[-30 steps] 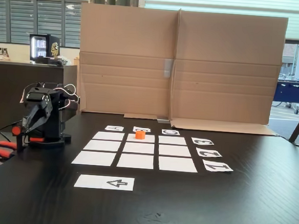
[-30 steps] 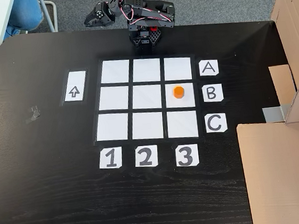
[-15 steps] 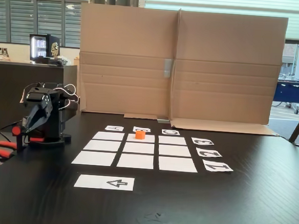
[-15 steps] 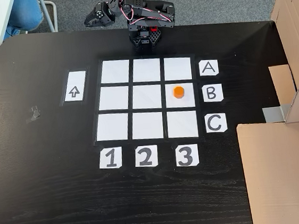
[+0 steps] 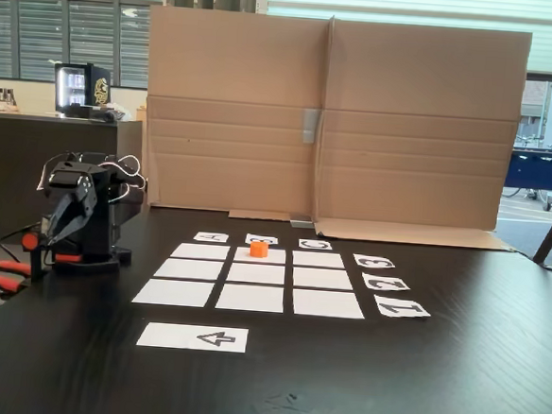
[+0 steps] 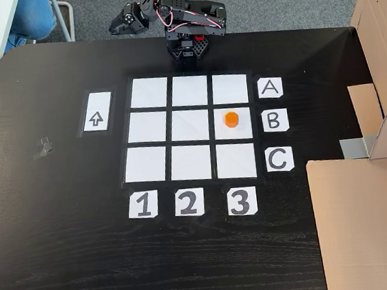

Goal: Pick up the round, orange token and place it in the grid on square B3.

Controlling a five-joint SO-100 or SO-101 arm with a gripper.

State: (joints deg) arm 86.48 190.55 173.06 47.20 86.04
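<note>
The token [image 6: 230,119] rests upright on square B3 [image 6: 234,128] of the grid [image 6: 149,126], level with label B [image 6: 273,120]. The gripper [image 6: 117,25] is folded at the table [image 6: 66,255] edge, well apart; its jaws are shut and empty.

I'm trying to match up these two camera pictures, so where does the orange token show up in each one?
Fixed view from the table's side: the token sits on the far middle cell, just before the B label.
Fixed view from above: the token sits on the right middle cell.
Shared landmark: the B label.
</note>
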